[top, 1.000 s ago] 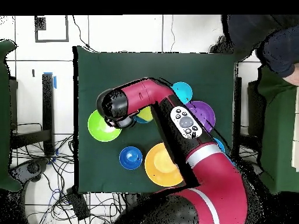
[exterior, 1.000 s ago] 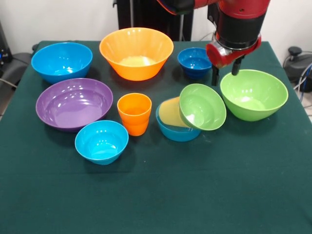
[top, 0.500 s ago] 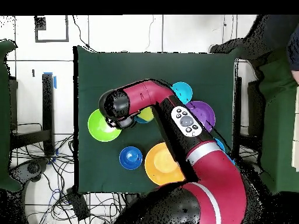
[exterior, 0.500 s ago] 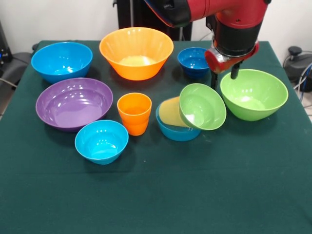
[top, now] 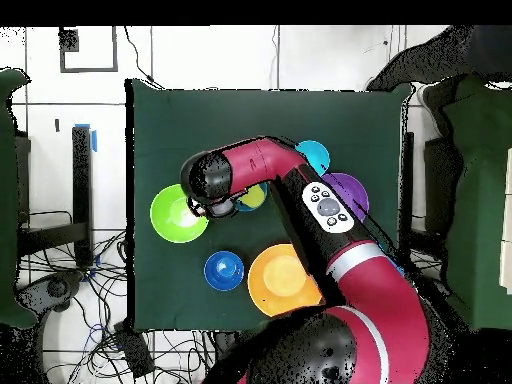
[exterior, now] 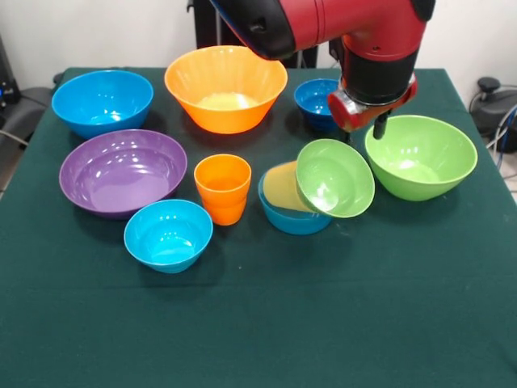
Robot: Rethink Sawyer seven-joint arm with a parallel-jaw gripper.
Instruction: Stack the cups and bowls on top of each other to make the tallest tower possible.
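Dark green surface [exterior: 404, 323]. Large bowls in orange [exterior: 226, 87], purple [exterior: 123, 171], blue [exterior: 102, 101] and lime green [exterior: 421, 155]; smaller ones in light blue [exterior: 168, 234], dark blue [exterior: 317, 101] and lime green [exterior: 335, 177]. Opaque orange cup [exterior: 223, 187], translucent pale yellow cup [exterior: 280, 187]. Red and black arm [exterior: 355, 32], black gripper [exterior: 363, 129].

You will find no readable text, label, brand, number or sign on anything pictured in either view here.
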